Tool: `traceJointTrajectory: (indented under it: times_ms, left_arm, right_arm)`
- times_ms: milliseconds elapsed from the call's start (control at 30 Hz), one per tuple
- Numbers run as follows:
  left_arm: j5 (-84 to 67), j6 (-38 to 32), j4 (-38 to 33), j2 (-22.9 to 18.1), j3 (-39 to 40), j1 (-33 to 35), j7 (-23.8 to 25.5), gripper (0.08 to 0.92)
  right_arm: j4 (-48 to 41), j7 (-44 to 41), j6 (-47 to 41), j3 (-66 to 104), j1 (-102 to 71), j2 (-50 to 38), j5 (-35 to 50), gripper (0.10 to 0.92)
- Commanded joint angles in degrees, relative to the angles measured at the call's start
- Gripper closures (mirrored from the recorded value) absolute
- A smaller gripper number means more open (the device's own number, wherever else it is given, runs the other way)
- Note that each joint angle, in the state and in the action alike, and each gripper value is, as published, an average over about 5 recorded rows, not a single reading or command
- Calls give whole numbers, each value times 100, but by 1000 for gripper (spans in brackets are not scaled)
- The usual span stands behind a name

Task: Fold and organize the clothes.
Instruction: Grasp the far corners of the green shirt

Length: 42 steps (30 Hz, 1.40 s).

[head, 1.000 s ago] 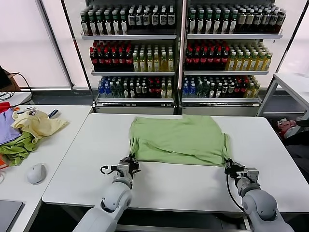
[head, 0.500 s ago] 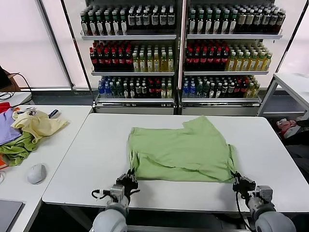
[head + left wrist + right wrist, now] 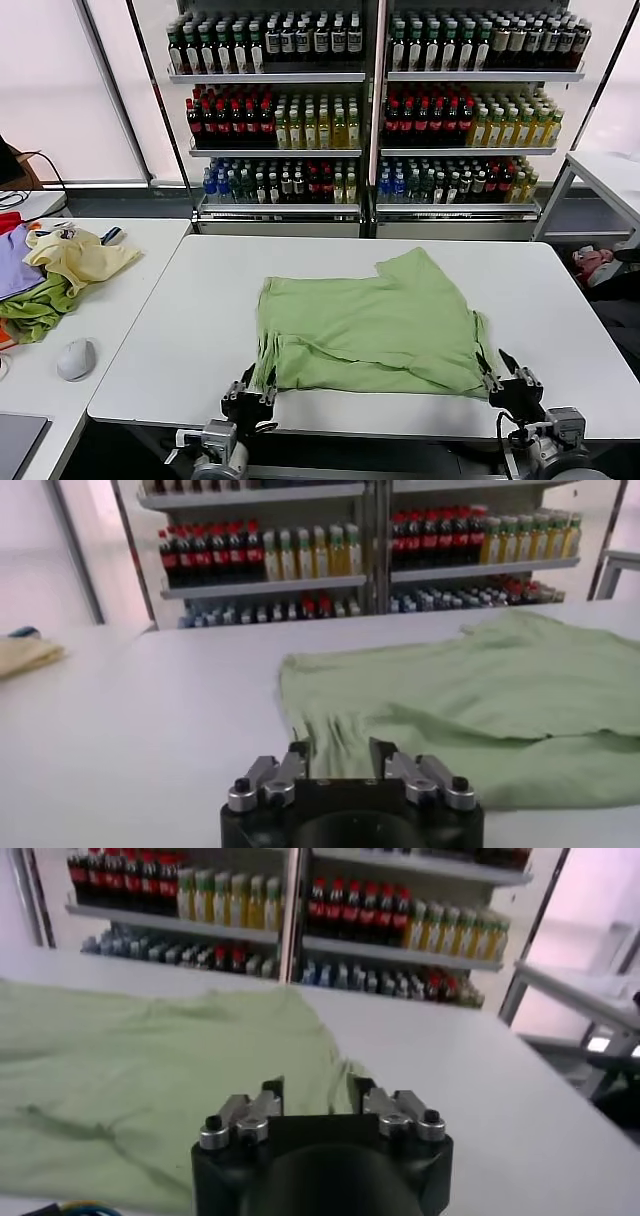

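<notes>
The shirt (image 3: 370,325) lay partly folded near the front edge of the tabletop (image 3: 200,300), one flap doubled over and a sleeve pointing toward the back edge. We had our left tool (image 3: 249,394) at the shirt's front left corner and our right tool (image 3: 506,379) at its front right corner, both with fingers apart and holding nothing. We judged the risks as follows: the hem sat close to the front edge, so a careless pull could drag cloth off the tabletop, and uneven grips could skew the fold or bunch the loose flap.
</notes>
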Motion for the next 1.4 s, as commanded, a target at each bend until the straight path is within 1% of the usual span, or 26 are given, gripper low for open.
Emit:
traceJointTrajectory:
  times_ms: [33, 133, 200, 267, 333, 467, 600, 800, 900, 1000, 1200, 1400]
  left_arm:
    - [-555, -1, 422, 393, -275, -1072, -63, 419]
    - [-779, 25, 1073, 334, -40, -1808, -120, 333]
    - [-957, 78, 1565, 247, 105, -2361, -163, 281]
    - [-1113, 142, 1967, 171, 208, -2828, -192, 227]
    - [-1191, 180, 2360, 98, 333, -3273, -203, 194]
    - [-1185, 180, 3172, -76, 606, -3949, -198, 178]
    - [-1180, 168, 4001, -357, 721, -4462, -186, 177]
    - [-1165, 143, 4996, -737, 740, -5040, -179, 177]
    - [-1127, 178, 5370, -872, 783, -5237, -175, 177]
    - [-1086, 270, 5700, -989, 807, -5370, -179, 177]
    - [-1043, 367, 6146, -1135, 801, -5502, -183, 177]
    - [-1039, 450, 6215, -1182, 812, -5507, -168, 177]
  right_arm:
    - [-477, 273, -184, -456, 1476, -361, 460, 323]
    - [-1263, 423, -395, -1002, 2463, -426, 656, 244]
    - [-1823, 487, -479, -1389, 3063, -406, 703, 214]
    - [-2274, 509, -537, -1734, 3635, -365, 718, 205]
    - [-2709, 509, -579, -2031, 4142, -314, 722, 203]
    - [-3601, 484, -630, -2472, 4870, -156, 721, 203]
    - [-4487, 427, -655, -2790, 5541, 79, 691, 203]
    - [-5765, 330, -647, -3075, 6501, 495, 626, 203]
    - [-6480, 273, -570, -3133, 6838, 711, 506, 203]
    - [-6987, 219, -470, -3140, 7055, 917, 319, 203]
    - [-7569, 169, -407, -3106, 7252, 1173, 19, 203]
    - [-7941, 91, -408, -3033, 7302, 1318, -77, 203]
